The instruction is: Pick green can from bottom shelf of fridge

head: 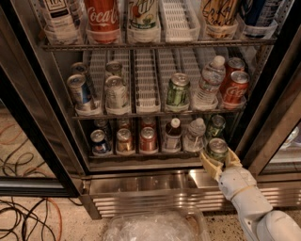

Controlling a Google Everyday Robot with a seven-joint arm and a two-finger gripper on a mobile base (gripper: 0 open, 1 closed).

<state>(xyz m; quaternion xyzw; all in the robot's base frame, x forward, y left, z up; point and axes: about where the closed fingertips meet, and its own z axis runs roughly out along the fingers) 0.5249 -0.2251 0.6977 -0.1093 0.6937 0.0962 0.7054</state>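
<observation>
Fridge [141, 182] door open. Gripper [219, 157] low at right, in front of bottom shelf [136, 154] at its right end. Tan fingers [207, 163] clamped around green can [217, 147], one each side. Can upright at shelf's front rail, silver top showing. Clear bottle [194, 135] just left of it; another dark can [216, 126] behind.

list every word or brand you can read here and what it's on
"Coca", white script, on the red bottle on the top rack.
"TEA", on the white-labelled clear bottle, top left.
Everything else is too blurred, including the dark green can gripped by the cream claw at the front right of the bottom shelf.
</observation>
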